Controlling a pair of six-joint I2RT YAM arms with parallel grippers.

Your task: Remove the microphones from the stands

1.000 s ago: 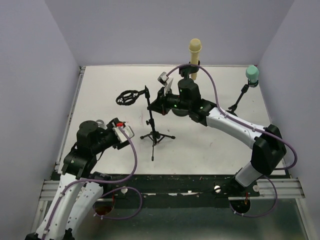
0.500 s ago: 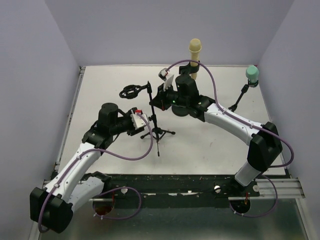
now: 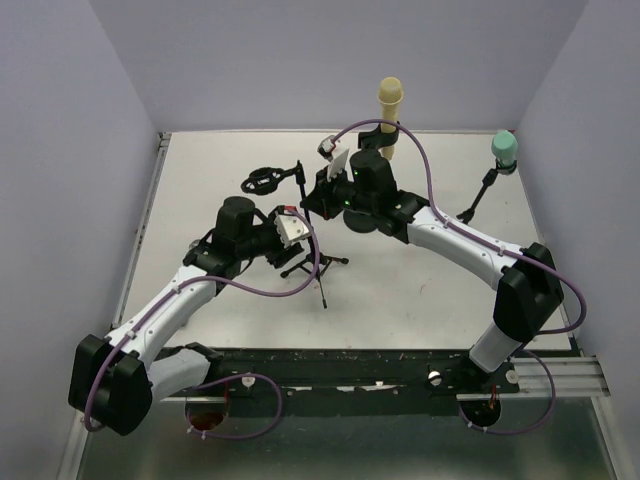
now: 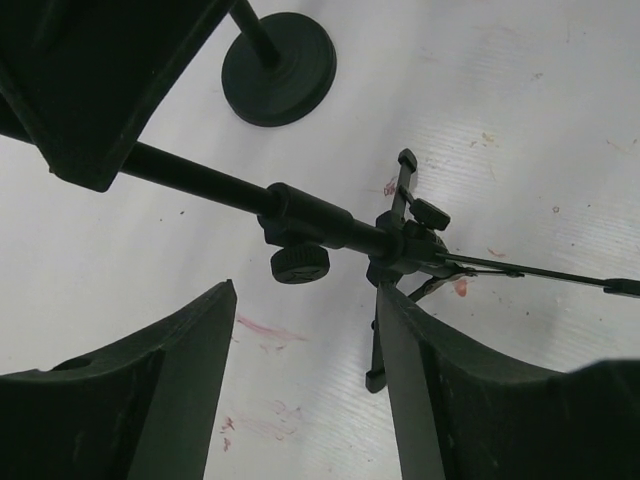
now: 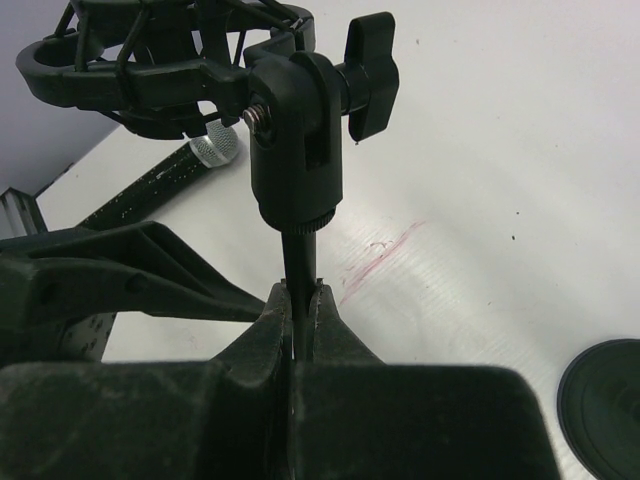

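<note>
Your left arm has stretched out from its folded pose near the base. The left gripper (image 3: 292,226) now sits just beside the tripod stand (image 3: 312,262), where a second ago it was well apart from it. The stand itself has shifted: its shock mount (image 3: 265,180) lies further back, and its long near leg points more to the right.

Count three microphones and three stands. The black microphone (image 5: 200,160) with the silver mesh head shows best in the right wrist view. It is beyond and below the shock mount, outside it, and seems to lie on the table (image 3: 420,290), though you cannot be sure. The yellow microphone (image 3: 389,100) and the teal microphone (image 3: 504,148) stand upright on their own stands at the back.

Your right gripper (image 5: 300,325) is clamped on the tripod's thin pole, right under the mount's swivel joint. The left gripper's fingers (image 4: 170,400) are apart, and the stand's thicker tube and knob cross the view beyond them, untouched.

From above, the right arm covers most of the yellow microphone's stand. A round black base (image 4: 278,68) with a rod rising from it shows in the left wrist view. Pink smears mark the table near the tripod's legs.
</note>
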